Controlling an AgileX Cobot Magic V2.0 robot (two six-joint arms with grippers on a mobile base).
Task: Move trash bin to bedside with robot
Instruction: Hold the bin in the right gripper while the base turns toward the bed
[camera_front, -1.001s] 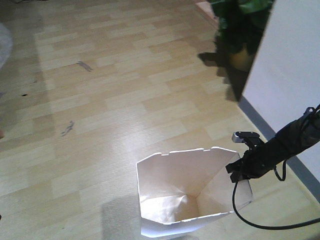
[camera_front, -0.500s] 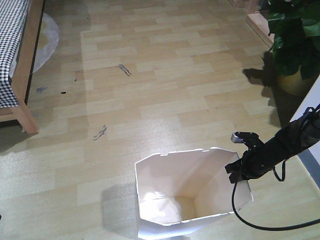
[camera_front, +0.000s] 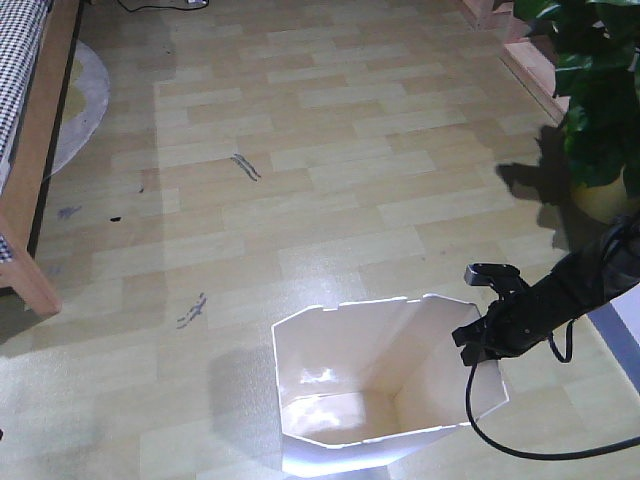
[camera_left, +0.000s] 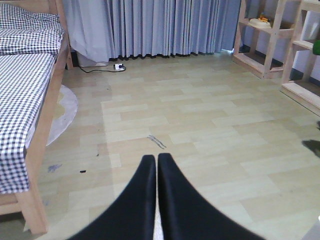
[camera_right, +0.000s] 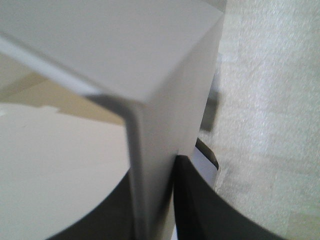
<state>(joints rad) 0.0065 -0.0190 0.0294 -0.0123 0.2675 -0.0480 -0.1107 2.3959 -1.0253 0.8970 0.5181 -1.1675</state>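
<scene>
Wooden floor (camera_front: 330, 180) lies open between the bed frame (camera_front: 22, 200) at far left and the trash bin (camera_front: 340, 350) near right. The right tool (camera_front: 480, 343) pinches the bin's right rim; the left tool (camera_left: 156, 158) is pressed together.

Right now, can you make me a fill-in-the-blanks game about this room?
The right hand grips the white bin by its ____.
The left hand, holding nothing, is squeezed ____.
The bed has a black-and-white ____ cover.
The plant has ____ leaves.
Answers: rim, shut, checked, green.
</scene>
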